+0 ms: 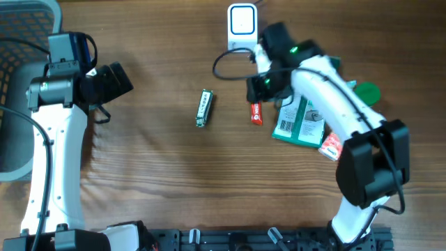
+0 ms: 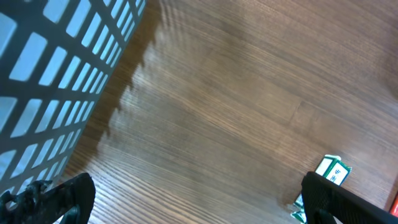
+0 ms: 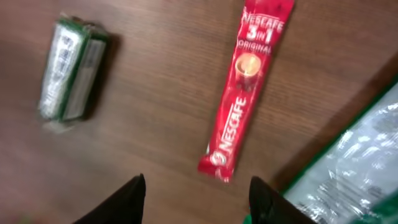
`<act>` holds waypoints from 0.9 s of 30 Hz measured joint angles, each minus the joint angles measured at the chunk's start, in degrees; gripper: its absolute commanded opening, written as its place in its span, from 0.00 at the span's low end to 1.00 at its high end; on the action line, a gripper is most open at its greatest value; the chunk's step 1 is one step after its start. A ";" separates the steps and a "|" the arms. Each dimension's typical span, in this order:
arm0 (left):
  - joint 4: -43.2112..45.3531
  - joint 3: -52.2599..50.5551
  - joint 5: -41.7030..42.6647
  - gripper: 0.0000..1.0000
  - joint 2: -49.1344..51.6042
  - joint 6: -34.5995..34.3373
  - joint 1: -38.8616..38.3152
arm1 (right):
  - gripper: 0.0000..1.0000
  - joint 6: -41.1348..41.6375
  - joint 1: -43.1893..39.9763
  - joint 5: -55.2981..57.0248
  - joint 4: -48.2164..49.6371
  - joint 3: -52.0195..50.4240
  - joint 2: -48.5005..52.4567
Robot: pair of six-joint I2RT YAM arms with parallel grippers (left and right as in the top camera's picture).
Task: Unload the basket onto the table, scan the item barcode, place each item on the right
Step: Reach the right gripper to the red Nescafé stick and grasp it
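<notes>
A white barcode scanner [image 1: 241,24] stands at the table's far edge. A red Nescafe stick [image 1: 256,113] lies flat on the wood just in front of my right gripper [image 1: 260,86]. In the right wrist view the stick [image 3: 245,93] lies beyond my right gripper [image 3: 199,199], which is open with nothing between its fingers. A small green wrapped pack [image 1: 203,108] lies to the left of the stick, apart from it. My left gripper [image 1: 117,79] hangs open and empty over the left side of the table, far from the items.
A green-and-white flat packet [image 1: 300,122] lies under the right arm, with a green lid [image 1: 366,90] and a small red-and-white sachet [image 1: 329,146] beside it. A grey mesh basket [image 1: 21,28] stands at the far left. A black cable [image 1: 223,63] curls near the scanner.
</notes>
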 measured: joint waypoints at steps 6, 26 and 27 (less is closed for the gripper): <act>0.02 0.00 -0.02 1.00 0.00 0.00 0.00 | 0.44 4.98 4.44 7.32 13.31 -11.06 0.02; 0.02 0.00 -0.02 1.00 0.00 0.00 0.00 | 0.37 6.95 4.72 14.80 29.22 -22.25 -0.26; 0.02 0.00 -0.02 1.00 0.00 0.00 0.00 | 0.32 6.91 4.72 14.78 29.22 -22.25 -0.28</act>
